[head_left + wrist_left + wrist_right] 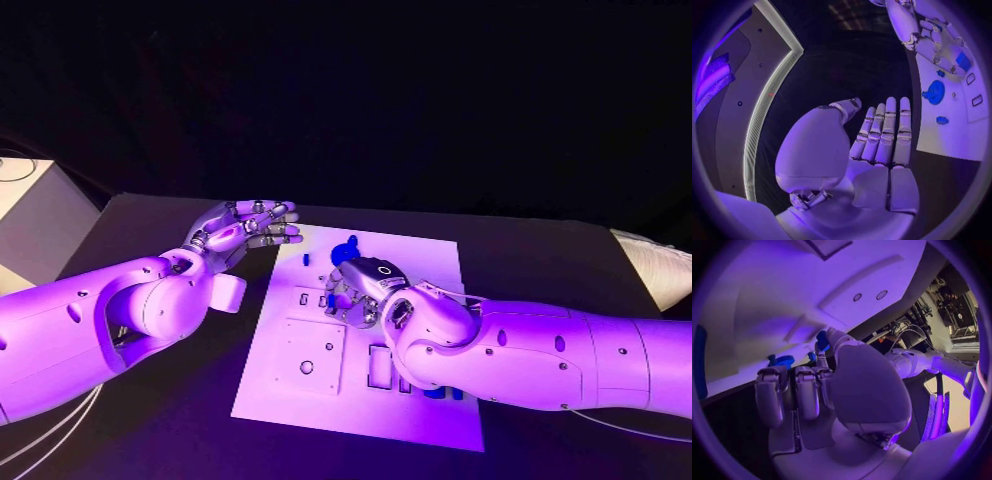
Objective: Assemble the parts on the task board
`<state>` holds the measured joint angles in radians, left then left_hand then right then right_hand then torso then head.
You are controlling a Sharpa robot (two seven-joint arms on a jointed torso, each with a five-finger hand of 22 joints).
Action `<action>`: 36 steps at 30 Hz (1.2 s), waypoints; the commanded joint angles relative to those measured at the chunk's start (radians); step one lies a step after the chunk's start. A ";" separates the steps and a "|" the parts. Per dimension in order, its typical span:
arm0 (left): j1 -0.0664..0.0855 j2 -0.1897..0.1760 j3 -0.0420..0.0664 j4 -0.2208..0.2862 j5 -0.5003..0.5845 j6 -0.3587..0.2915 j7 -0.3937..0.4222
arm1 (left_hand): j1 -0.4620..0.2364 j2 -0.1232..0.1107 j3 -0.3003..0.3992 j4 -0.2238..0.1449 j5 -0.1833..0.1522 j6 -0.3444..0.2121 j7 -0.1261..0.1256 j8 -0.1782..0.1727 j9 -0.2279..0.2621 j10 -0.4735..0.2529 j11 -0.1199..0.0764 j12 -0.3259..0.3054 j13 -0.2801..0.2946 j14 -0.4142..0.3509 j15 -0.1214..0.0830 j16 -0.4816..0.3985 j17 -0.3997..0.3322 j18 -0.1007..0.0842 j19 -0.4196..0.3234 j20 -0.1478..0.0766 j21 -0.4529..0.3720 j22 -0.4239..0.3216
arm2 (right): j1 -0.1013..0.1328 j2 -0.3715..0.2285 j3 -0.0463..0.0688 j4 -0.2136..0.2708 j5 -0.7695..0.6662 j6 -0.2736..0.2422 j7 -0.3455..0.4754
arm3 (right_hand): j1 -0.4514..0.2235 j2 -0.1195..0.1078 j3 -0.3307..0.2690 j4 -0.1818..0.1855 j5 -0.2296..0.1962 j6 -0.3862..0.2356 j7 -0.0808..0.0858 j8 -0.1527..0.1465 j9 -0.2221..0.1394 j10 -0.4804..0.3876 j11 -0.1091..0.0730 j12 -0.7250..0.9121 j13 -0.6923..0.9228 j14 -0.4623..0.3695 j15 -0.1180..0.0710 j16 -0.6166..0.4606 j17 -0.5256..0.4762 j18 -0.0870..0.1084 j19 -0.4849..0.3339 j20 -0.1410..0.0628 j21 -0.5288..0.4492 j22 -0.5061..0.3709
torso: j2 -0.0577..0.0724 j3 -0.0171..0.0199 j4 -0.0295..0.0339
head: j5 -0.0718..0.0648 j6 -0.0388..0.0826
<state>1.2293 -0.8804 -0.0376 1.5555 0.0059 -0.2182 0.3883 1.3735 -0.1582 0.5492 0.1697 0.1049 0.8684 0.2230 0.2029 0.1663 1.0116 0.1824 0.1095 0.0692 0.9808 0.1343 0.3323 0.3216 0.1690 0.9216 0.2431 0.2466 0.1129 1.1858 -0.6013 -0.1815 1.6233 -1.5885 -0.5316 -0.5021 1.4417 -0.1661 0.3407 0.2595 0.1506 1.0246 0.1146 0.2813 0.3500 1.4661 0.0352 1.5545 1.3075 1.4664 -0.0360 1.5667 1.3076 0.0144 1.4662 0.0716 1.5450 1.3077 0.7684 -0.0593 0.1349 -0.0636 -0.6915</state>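
Note:
The white task board [296, 385] lies in the middle of the black table. My right hand [361, 288] hovers over the board's middle with its fingers curled and pinches a small blue part [821, 341], also seen as a blue part [962, 61] between its fingers. My left hand [245, 228] floats over the board's far left corner, flat, fingers apart, holding nothing. A round blue part [346, 250] stands on the board's far end, the same round part [934, 92] lying beyond my left fingers [886, 132]. A small blue part [942, 120] lies near it.
Rectangular slots [379, 365] and a raised white plate [307, 357] with holes take up the board's near half. More blue pieces [437, 393] peek out under my right forearm. A white box [41, 215] stands off the table's far left corner.

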 commanded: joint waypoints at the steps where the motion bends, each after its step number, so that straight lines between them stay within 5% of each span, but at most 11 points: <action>1: 0.000 0.001 0.001 0.002 0.002 0.021 0.003 | -0.005 0.003 0.006 -0.001 -0.005 -0.005 0.018 -0.005 -0.001 0.008 0.000 -0.005 0.001 -0.007 -0.001 0.006 0.001 0.013 -0.005 0.002 0.005 -0.001 | -0.005 0.004 0.000 -0.004 -0.031 0.008 -0.006 | -0.009 0.000 -0.001 0.006 -0.004 0.003 -0.006 0.002 0.018 0.089 -0.004 -0.001 0.248 0.104 0.000 0.004 0.263 -0.006 0.090 -0.003 -0.006 0.240 | 0.000 -0.0011 0.0005 | 0.000 -0.002; 22: -0.003 0.001 0.001 -0.001 0.002 0.023 0.002 | -0.005 0.003 0.006 -0.001 -0.005 -0.005 0.018 -0.005 -0.001 0.008 0.000 -0.005 0.001 -0.007 -0.001 0.006 0.001 0.013 -0.005 0.002 0.005 -0.001 | -0.018 0.018 -0.001 -0.034 -0.038 -0.003 -0.006 | -0.024 -0.017 0.002 0.011 -0.006 -0.026 0.003 -0.003 0.014 0.074 0.002 -0.018 0.233 0.104 0.003 0.004 0.263 -0.004 0.086 -0.001 -0.015 0.233 | 0.000 -0.0005 0.0000 | 0.003 -0.004; 36: -0.003 0.001 0.001 -0.001 0.002 0.024 0.002 | -0.006 0.003 0.006 -0.001 -0.005 -0.006 0.019 -0.006 -0.001 0.008 0.001 -0.006 0.001 -0.008 -0.001 0.007 0.003 0.013 -0.005 0.002 0.005 -0.001 | -0.021 0.020 -0.002 -0.042 -0.034 0.004 0.000 | -0.044 -0.046 -0.005 0.019 -0.016 -0.093 0.031 -0.033 -0.002 0.039 0.027 -0.056 0.201 0.104 0.024 0.004 0.263 -0.001 0.081 0.015 -0.028 0.225 | 0.000 -0.0005 -0.0012 | 0.004 -0.007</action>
<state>1.2262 -0.8808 -0.0378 1.5531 0.0059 -0.2130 0.3851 1.3735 -0.1582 0.5492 0.1697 0.1049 0.8684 0.2230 0.2029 0.1664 1.0116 0.1824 0.1095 0.0692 0.9808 0.1342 0.3361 0.3234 0.1690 0.9217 0.2432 0.2466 0.1129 1.1680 -0.5808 -0.1805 1.5846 -1.6164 -0.5462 -0.5019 1.3997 -0.2081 0.3354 0.2734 0.1412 0.9365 0.1456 0.2528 0.3488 1.4662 0.0568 1.5010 1.3081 1.4664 -0.0211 1.5667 1.3075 0.0145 1.4661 0.0792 1.5215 1.3081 0.7682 -0.0594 0.1338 -0.0592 -0.6982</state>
